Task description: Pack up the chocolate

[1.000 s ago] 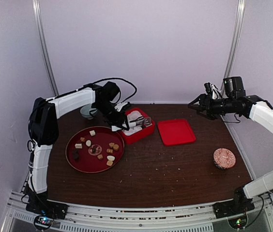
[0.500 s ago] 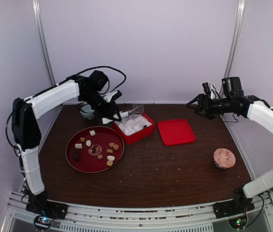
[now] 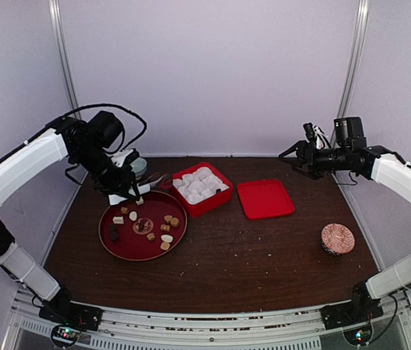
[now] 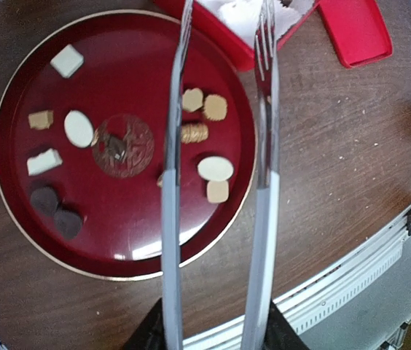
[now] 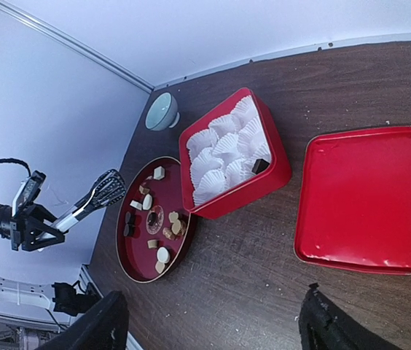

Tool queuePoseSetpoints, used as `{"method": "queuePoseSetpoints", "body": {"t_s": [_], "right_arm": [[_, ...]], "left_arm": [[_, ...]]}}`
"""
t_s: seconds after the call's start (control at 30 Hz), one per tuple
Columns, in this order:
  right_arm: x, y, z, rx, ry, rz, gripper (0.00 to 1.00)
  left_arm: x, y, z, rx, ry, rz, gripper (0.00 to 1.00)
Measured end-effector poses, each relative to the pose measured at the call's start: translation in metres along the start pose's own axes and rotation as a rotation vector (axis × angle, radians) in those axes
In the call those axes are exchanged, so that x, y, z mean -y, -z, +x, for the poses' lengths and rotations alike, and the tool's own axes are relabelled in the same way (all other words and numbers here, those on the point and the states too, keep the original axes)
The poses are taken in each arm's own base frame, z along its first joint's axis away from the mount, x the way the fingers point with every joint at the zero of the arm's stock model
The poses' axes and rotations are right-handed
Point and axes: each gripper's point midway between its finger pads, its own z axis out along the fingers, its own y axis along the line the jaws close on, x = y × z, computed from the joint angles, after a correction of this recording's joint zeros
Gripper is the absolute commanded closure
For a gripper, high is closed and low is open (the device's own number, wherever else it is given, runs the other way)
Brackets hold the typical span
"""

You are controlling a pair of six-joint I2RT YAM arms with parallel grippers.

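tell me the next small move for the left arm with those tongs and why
Probably lower the tongs onto a piece such as the cream oval chocolate, then squeeze. The left claw holds them open and empty above the round plate, where the pieces lie loose, and the red box shows paper cups mostly unfilled.

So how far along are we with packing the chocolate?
Barely started. Done: the lid is off, lying beside the box, and one dark piece sits in a corner paper cup. In hand: the left claw holds the tongs, empty, over the plate; the right claw hangs open, away from it. Left: about a dozen pieces on the plate.
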Motion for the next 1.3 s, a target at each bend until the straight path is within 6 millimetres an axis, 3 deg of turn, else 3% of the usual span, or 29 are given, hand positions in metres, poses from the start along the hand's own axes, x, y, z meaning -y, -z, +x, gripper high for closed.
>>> {"method": "queuePoseSetpoints", "body": {"t_s": [0.23, 0.27, 0.3, 0.57, 0.83, 1.13, 1.3], "right_arm": [[0.005, -0.002, 0.008, -0.016, -0.004, 0.009, 0.10], [0.005, -0.001, 0.008, -0.016, -0.001, 0.010, 0.02], [0.005, -0.001, 0.008, -0.016, -0.001, 0.010, 0.00], [0.016, 0.000, 0.018, -0.050, -0.025, 0.075, 0.00], [0.043, 0.012, 0.016, -0.015, -0.111, 0.252, 0.00], [0.051, 0.045, 0.004, 0.076, -0.196, 0.230, 0.00], [0.044, 0.058, 0.001, 0.107, -0.176, 0.228, 0.00]], "left_arm": [[-0.034, 0.016, 0.054, -0.032, 0.143, -0.068, 0.62], [-0.039, 0.015, 0.059, -0.041, 0.161, -0.078, 0.62], [-0.044, 0.013, 0.066, -0.057, 0.185, -0.092, 0.62], [-0.084, 0.005, 0.095, -0.116, 0.343, -0.184, 0.62], [-0.104, 0.010, 0.105, -0.116, 0.425, -0.213, 0.62], [-0.125, 0.005, 0.111, -0.149, 0.469, -0.234, 0.62], [-0.129, -0.001, 0.109, -0.176, 0.459, -0.232, 0.63]]}}
